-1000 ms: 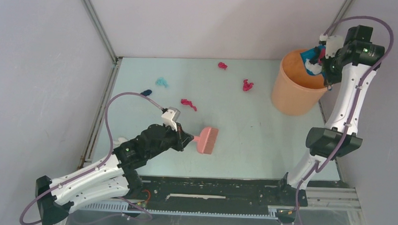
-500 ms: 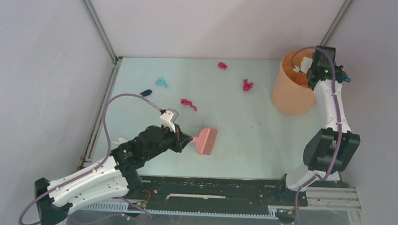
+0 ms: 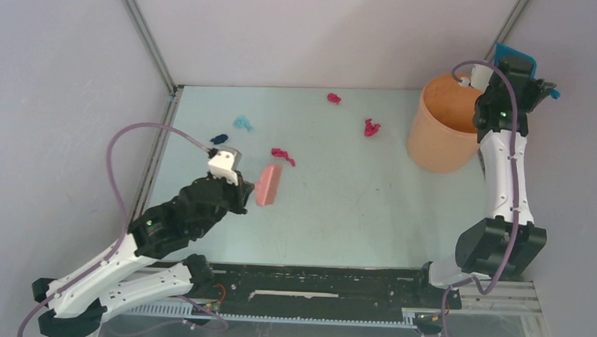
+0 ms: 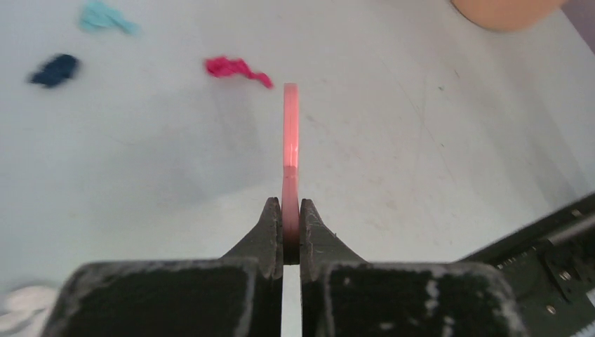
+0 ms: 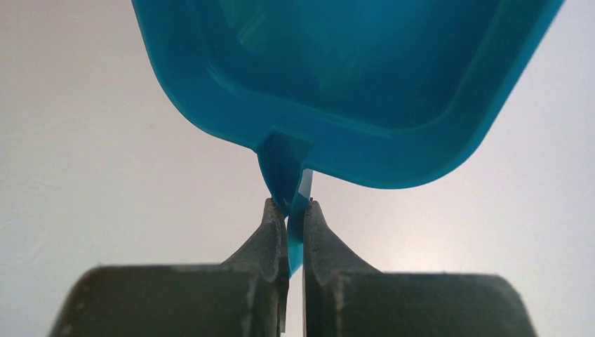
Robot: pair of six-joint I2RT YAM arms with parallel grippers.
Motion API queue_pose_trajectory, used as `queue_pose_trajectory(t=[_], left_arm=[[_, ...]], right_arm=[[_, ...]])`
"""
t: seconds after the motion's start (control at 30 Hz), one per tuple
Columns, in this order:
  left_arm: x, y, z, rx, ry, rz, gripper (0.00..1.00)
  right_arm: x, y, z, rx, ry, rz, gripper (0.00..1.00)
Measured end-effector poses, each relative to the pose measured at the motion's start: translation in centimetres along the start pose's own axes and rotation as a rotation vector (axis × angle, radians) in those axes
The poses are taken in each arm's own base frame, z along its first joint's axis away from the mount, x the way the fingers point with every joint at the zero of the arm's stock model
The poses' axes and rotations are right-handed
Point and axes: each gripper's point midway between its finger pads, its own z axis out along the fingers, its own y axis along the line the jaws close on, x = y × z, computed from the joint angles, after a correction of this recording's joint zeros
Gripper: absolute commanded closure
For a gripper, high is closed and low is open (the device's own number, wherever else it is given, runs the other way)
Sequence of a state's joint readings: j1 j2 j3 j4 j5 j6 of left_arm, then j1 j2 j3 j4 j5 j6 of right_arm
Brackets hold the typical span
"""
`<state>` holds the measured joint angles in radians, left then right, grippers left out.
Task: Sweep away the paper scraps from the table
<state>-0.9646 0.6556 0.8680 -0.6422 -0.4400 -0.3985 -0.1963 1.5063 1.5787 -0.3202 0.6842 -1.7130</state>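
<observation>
Pink brush is clamped in the left jaws near a magenta scrap, right jaws pinch the blue dustpan by its handle.

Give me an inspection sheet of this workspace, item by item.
Surface: pale mint-green table, faintly scuffed.
Job's things: crumpled paper scraps on the far half: three magenta, a teal scrap and a dark navy scrap.
Clutter: round orange bucket at the far right.
Grippers: left gripper shut on the pink hand brush; right gripper shut on the blue plastic dustpan, held up near the bucket.
Cables: purplish cables loop off both arms.
Surroundings: grey walls, metal corner posts.
</observation>
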Motion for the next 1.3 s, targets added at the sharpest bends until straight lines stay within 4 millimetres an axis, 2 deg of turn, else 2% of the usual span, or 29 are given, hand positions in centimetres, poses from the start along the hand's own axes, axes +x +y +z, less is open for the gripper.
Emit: queue_pose_trajectory(t=[0.13,0.27,0.33,0.43,0.57,0.67,0.77,0.83,0.93,1.07,1.2,1.3], left_arm=[[-2.6,3.0,-2.3,-0.137,-0.042,0.040,1.00],[-3.2,6.1,-4.0,-0.289,-0.038,0.091,1.00],[-3.0,8.1,-4.8,-0.391,-0.023,0.132,1.00],[-2.8,10.6,-5.7,-0.548,0.012,0.203,1.00],[-2.8,12.8,-6.0,-0.738,0.065,0.280,1.00],[-2.4,14.2,-5.1,-0.891,0.123,0.329,1.00],[-1.5,15.9,-3.9,-1.026,0.201,0.352,1.00],[0.0,17.2,-2.6,-1.110,0.287,0.372,1.00],[3.4,19.3,-1.1,-1.189,0.454,0.398,1.00],[6.5,20.9,-0.1,-1.231,0.626,0.394,1.00],[8.3,21.2,0.8,-1.183,0.681,0.273,1.00],[9.2,20.5,1.9,-1.098,0.686,0.185,1.00]], right_arm=[[1.2,-1.2,-1.6,0.039,-0.011,0.112,1.00],[1.6,-2.0,-4.0,0.062,-0.054,0.220,1.00],[0.8,-2.0,-5.8,0.058,-0.110,0.265,1.00],[-1.9,-1.1,-9.4,0.023,-0.246,0.316,1.00],[-6.3,3.8,-14.7,-0.133,-0.458,0.339,1.00],[-9.5,9.8,-18.1,-0.355,-0.571,0.331,1.00],[-11.7,16.3,-20.8,-0.642,-0.624,0.321,1.00],[-11.8,20.1,-22.1,-0.814,-0.600,0.328,1.00],[-11.3,24.9,-24.2,-1.008,-0.555,0.330,1.00],[-10.7,29.1,-26.3,-1.142,-0.522,0.306,1.00],[-10.2,32.9,-27.8,-1.225,-0.496,0.252,1.00],[-9.7,36.5,-29.0,-1.292,-0.457,0.170,1.00]])
